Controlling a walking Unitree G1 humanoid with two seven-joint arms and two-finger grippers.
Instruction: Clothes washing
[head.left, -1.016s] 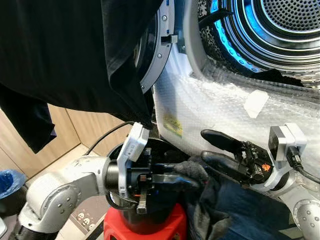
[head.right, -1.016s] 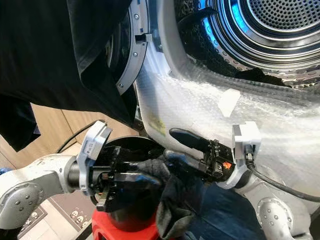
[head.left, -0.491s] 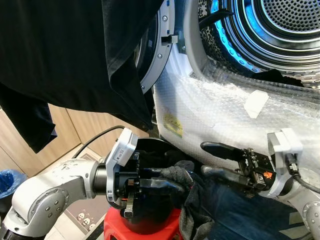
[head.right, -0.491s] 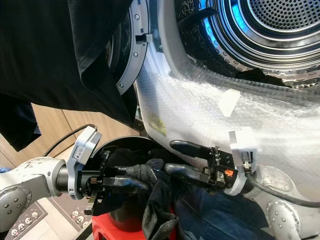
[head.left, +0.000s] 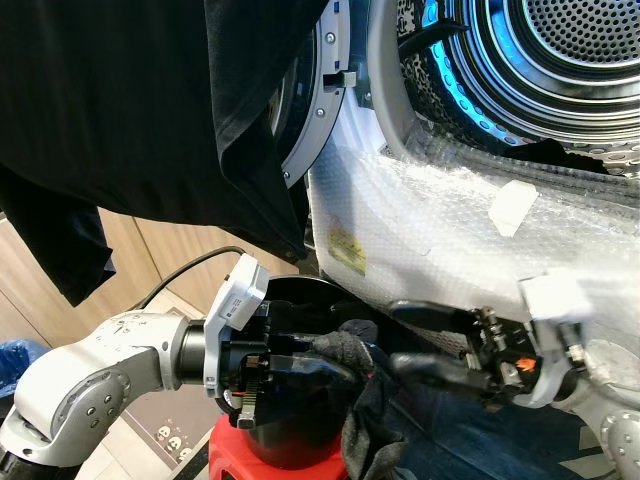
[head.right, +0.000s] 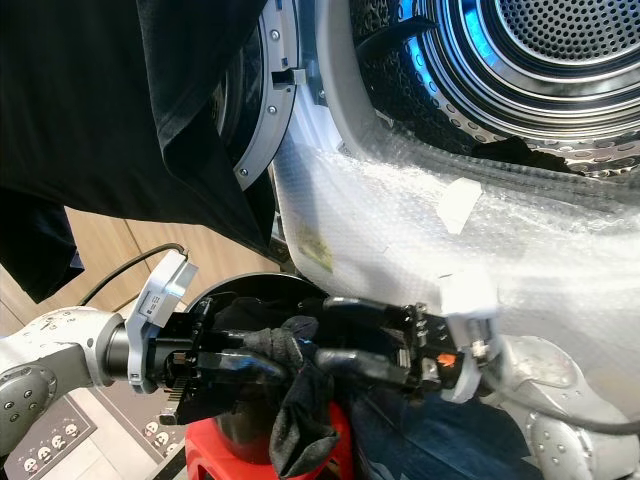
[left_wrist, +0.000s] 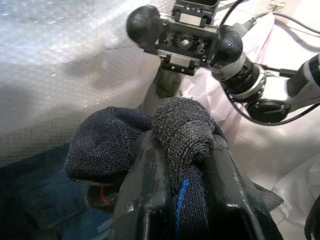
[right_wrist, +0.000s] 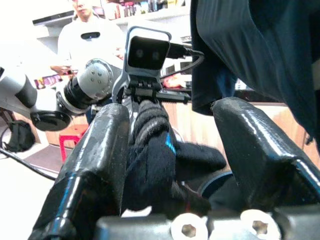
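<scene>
- The left gripper (head.left: 335, 368) is clenched on a dark knitted sock (left_wrist: 182, 132); in the left wrist view the ribbed fabric bunches up between its two black fingers (left_wrist: 145, 185), with a thin blue stripe showing.
- The right gripper (head.right: 330, 330) faces the left one from the opposite side. Its two fingers (right_wrist: 95, 150) stand spread apart, and the sock's rolled end lies just beyond their tips.
- The sock hangs limp below the two grippers, above a round black bucket (head.left: 300, 300) that stands on a red stool (head.left: 290, 462).
- One piece of blue denim (head.left: 520, 445) lies just beside the sock, under the right arm.
- Behind the grippers rises one white washing machine (head.right: 330, 120), its front wrapped in clear bubble wrap (head.left: 430, 230); the perforated metal drum (head.left: 570, 50) glows blue along its rim.
- One large black garment (head.left: 130, 100) drapes over the open round door (head.left: 315, 110).
- A person in a white top (right_wrist: 92, 42) stands in the background of the right wrist view.
</scene>
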